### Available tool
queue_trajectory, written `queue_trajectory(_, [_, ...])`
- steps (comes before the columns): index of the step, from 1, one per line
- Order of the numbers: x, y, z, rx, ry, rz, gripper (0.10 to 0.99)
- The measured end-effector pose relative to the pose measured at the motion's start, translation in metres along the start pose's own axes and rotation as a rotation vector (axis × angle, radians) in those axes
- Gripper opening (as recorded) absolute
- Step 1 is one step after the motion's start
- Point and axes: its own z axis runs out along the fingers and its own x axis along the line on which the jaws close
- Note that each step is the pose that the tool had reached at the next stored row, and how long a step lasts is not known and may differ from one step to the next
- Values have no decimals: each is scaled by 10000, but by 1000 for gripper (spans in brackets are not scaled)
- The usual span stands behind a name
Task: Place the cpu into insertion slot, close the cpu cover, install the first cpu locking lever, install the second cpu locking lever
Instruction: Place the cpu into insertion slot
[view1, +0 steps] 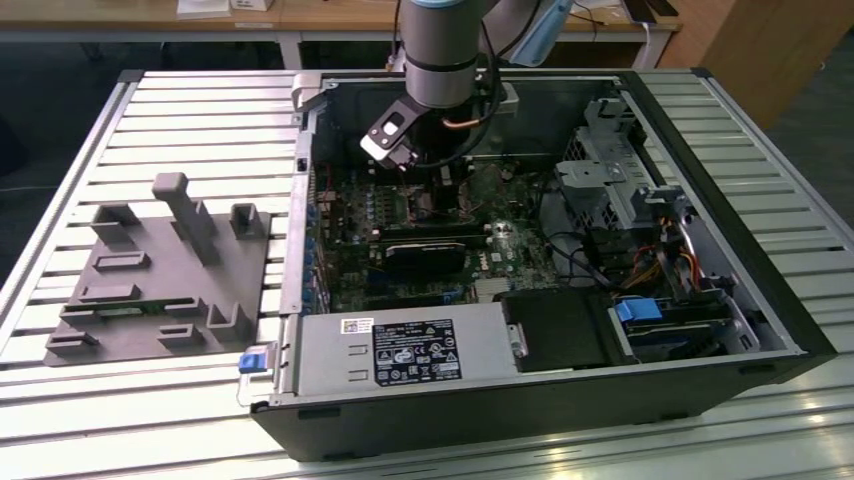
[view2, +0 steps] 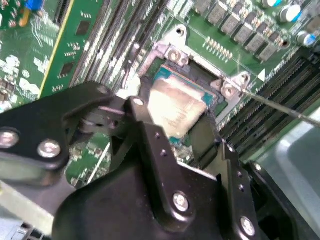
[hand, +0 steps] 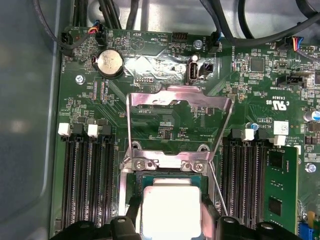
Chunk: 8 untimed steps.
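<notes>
My gripper (view1: 430, 172) reaches down into the open computer case (view1: 747, 250) over the green motherboard. In both wrist views its two black fingers (hand: 134, 214) flank the cpu (hand: 170, 206), a small square chip with a dull silver top, and press on its opposite sides. The cpu (view2: 176, 106) sits level in or just above the insertion slot (view2: 198, 75), whose dark teal bed shows around the chip's edge. The cpu cover (hand: 215, 102), a silvery frame plate, stands flipped open behind the slot on its hinge. A thin locking lever (hand: 218, 190) lies loose beside the slot.
Long black memory slots (hand: 87, 175) run along both sides of the socket, with a green card (hand: 280, 185) beyond one bank. A coin battery (hand: 109, 64) and cables lie past the cover. Outside the case, a grey fixture (view1: 160, 270) rests on the slatted table.
</notes>
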Motion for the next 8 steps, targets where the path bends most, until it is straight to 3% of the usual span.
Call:
queue_trajectory(1, [-2, -1, -3, 7, -10, 0, 675])
queue_trajectory(8, [47, 0, -3, 7, -10, 0, 675])
